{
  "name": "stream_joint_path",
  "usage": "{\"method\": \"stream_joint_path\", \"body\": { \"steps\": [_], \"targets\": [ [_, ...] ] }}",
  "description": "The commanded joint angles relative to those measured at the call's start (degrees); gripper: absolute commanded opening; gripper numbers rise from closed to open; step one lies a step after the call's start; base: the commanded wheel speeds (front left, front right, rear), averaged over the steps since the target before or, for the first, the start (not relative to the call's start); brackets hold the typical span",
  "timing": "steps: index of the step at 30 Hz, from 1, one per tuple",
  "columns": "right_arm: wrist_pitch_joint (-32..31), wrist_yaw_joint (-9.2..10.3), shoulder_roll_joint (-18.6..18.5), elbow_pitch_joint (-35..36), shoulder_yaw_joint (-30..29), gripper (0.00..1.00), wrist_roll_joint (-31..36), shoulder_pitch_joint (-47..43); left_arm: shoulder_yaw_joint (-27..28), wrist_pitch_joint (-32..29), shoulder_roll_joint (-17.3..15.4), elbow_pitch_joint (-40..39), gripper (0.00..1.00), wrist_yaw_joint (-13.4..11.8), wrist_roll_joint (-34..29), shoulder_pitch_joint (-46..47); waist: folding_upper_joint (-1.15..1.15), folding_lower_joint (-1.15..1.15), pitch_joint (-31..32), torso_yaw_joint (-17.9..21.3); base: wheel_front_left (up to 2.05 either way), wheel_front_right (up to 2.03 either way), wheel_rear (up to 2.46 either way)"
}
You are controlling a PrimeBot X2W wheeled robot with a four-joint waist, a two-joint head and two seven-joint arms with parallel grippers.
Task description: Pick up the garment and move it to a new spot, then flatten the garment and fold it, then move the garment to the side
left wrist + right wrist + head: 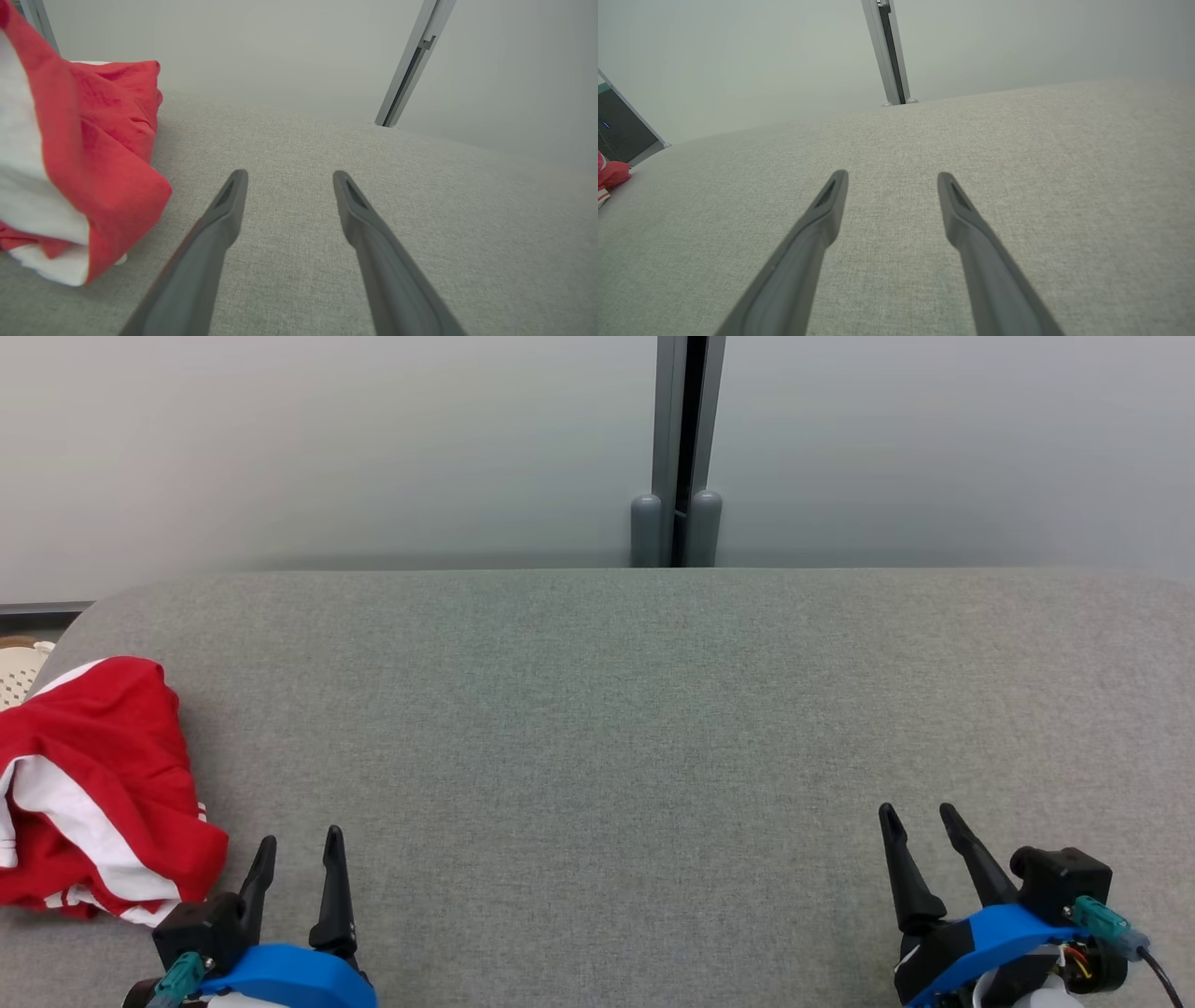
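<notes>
Wide grey surface (pixel 597 709) — garment (pixel 103 775) at left edge; left hand (pixel 301 837), right hand (pixel 917 812) agape, empty.

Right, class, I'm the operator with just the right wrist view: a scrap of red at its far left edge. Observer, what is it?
Observer: A crumpled red and white garment, heaped at the left end of the grey fabric surface.
Operator: Is anything holding it?
Observer: No, the left gripper is open, beside the garment and not touching it.
Operator: Anything beyond that end?
Observer: A pale perforated object past the surface's left edge; I cannot tell what it is.
</notes>
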State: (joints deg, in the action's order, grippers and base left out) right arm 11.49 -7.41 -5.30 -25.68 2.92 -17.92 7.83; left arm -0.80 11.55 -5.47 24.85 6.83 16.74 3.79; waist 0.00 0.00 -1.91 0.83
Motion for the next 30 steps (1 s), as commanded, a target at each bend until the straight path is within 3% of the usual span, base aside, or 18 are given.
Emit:
{"method": "stream_joint_path", "body": {
  "steps": [1,12,30],
  "targets": [
    [0.57,-0.12,0.05,0.00,0.11,1.00,1.47,0.92,0.12,0.45,-0.17,-0.09,1.00,-0.23,-1.28,0.28,0.00,0.00,-0.06,0.03,0.00,0.00,0.00],
    [1.90,-0.08,0.60,-1.21,-0.75,1.00,6.81,0.70,1.17,1.81,0.64,0.85,1.00,-0.45,-6.08,0.15,0.00,0.00,-0.14,0.16,0.00,0.00,0.00],
    [3.69,-0.09,2.34,-2.28,-7.61,1.00,15.79,-0.48,4.37,3.61,2.05,1.08,1.00,-0.95,-12.25,-0.93,0.00,0.00,-0.72,0.49,0.00,0.00,0.00]
  ]
}}
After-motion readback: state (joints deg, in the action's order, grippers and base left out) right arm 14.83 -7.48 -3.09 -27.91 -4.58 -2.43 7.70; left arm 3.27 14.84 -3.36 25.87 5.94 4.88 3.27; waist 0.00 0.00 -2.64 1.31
